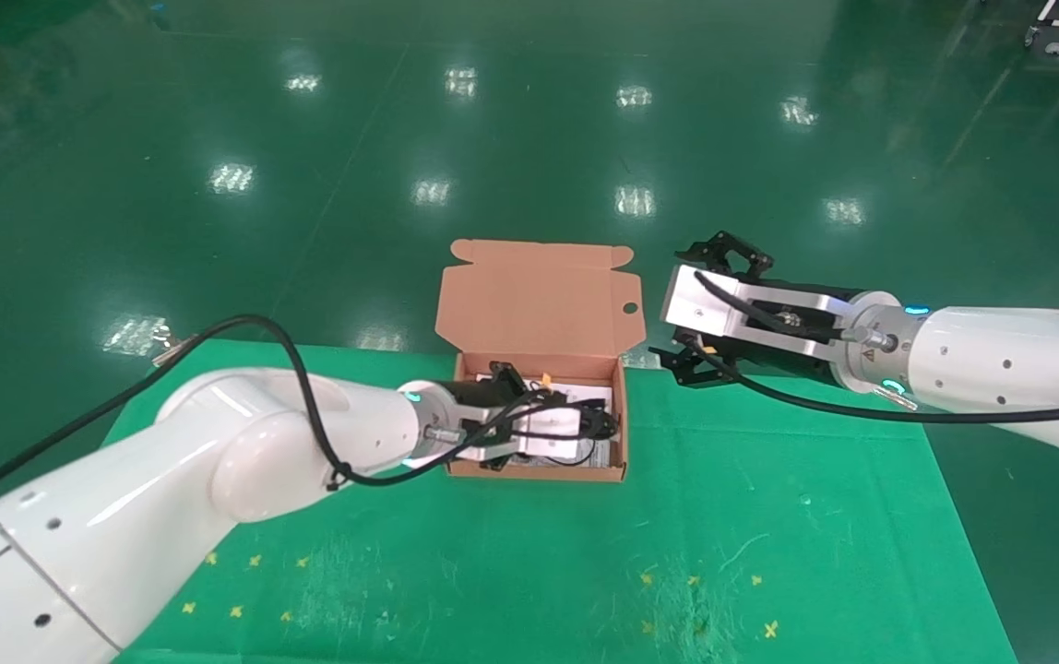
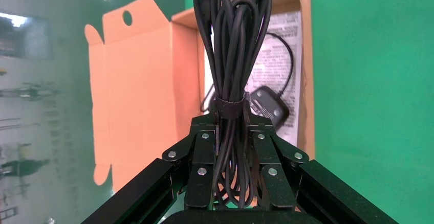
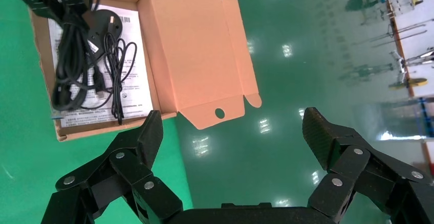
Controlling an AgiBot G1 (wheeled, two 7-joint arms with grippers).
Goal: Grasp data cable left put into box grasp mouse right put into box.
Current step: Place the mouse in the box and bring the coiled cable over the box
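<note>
The orange-brown box (image 1: 624, 433) stands open on the green table, lid (image 1: 539, 295) upright, with a white printed sheet (image 2: 279, 35) on its floor. My left gripper (image 1: 529, 415) is over the box, shut on the bundled black data cable (image 2: 229, 81) at its strap; the loops hang over the sheet (image 3: 69, 75). The black mouse (image 2: 268, 104) lies in the box on the sheet, also in the right wrist view (image 3: 105, 22), its thin cord (image 3: 120, 75) beside it. My right gripper (image 1: 670, 304) is open and empty, to the right of the lid, above the table's far edge.
The green cloth table (image 1: 585, 553) has small yellow marks near its front. Beyond the far edge lies glossy green floor (image 1: 529, 120). The box's front wall runs close beside the mouse.
</note>
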